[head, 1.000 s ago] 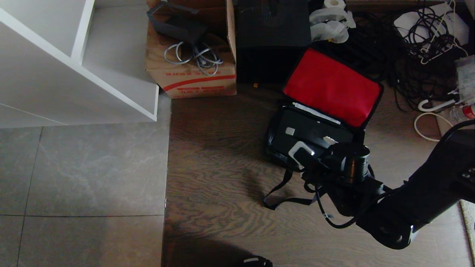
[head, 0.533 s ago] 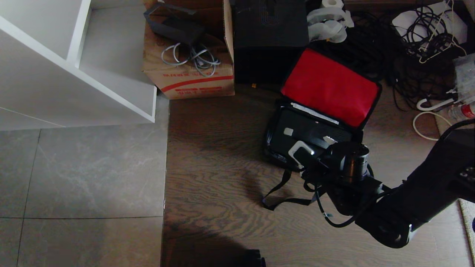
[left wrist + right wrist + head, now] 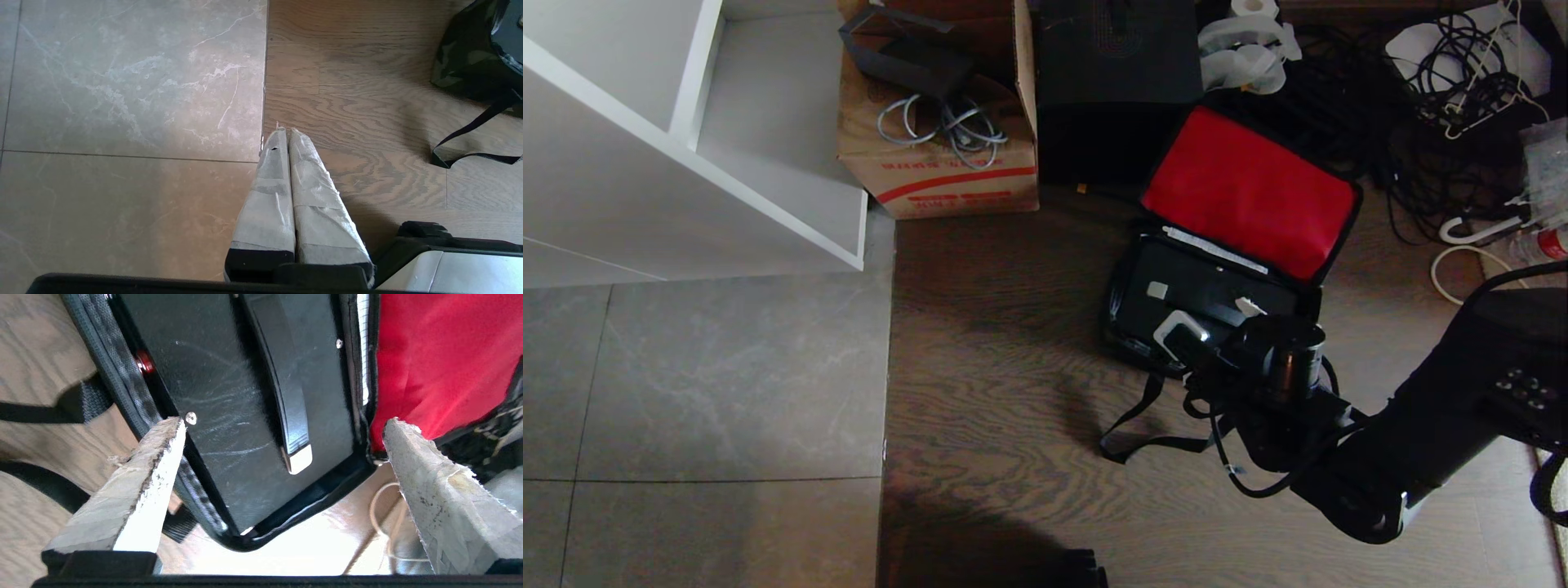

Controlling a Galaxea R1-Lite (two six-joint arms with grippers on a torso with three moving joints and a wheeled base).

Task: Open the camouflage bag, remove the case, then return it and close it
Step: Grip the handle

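Hovering wide open, the right pincer (image 3: 282,457) straddles the case (image 3: 229,396) inside the camouflage bag (image 3: 1250,192), beside a black box (image 3: 1119,82).

Scuffed glossy black hard case (image 3: 229,400), red cloth lining of camouflage bag (image 3: 433,355), wood-grain floor (image 3: 1005,343), frayed tape-wrapped claw fingers (image 3: 139,490)

Camo bag (image 3: 1250,192) open; black case (image 3: 1201,294) inside.

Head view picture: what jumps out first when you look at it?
The bright red lining of the open camouflage bag on the wooden floor, right of middle. Just below it the black case lies inside the bag, with the right gripper spread wide open over its handle end. A brown cardboard carton of cables sits at the top.
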